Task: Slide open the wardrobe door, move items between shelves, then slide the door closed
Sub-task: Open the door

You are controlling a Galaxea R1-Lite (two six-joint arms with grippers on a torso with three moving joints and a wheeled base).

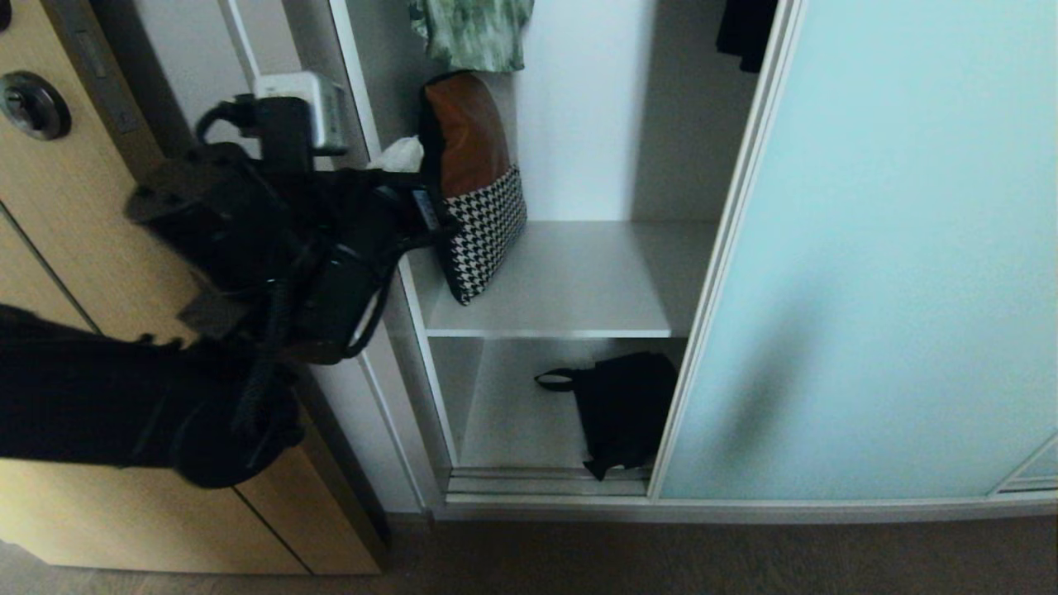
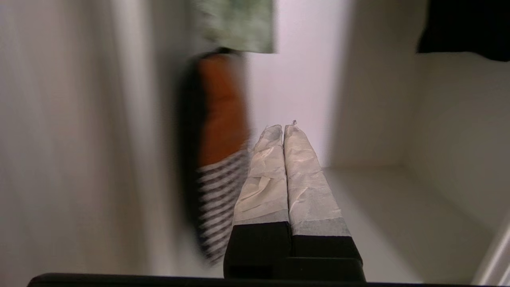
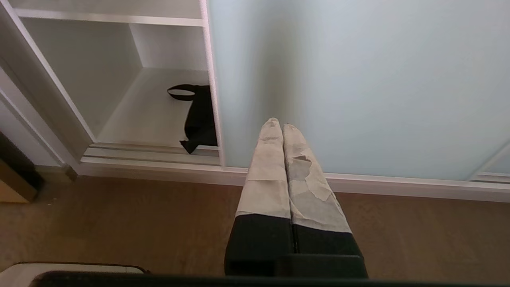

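The sliding wardrobe door (image 1: pixel 893 248) of frosted aqua glass stands slid to the right, leaving the left compartment uncovered. A black fabric bundle with straps (image 1: pixel 624 409) lies on the lower shelf (image 1: pixel 512 421), partly behind the door's edge; the right wrist view shows this bundle (image 3: pixel 199 115) too. The upper shelf (image 1: pixel 595 281) holds only a cushion. My left gripper (image 2: pixel 283 127) is shut and empty, pointing into the upper compartment beside the cushion; the head view has this gripper (image 1: pixel 401 154) at the compartment's left edge. My right gripper (image 3: pixel 281 122) is shut and empty, low before the door (image 3: pixel 358 79).
A brown and houndstooth cushion (image 1: pixel 475 182) leans on the compartment's left wall. A green garment (image 1: pixel 475 33) and a dark one (image 1: pixel 744 29) hang above. A tan wooden door with a round lock (image 1: pixel 33 103) stands at left. Brown floor (image 3: pixel 119 223) runs along the wardrobe's base.
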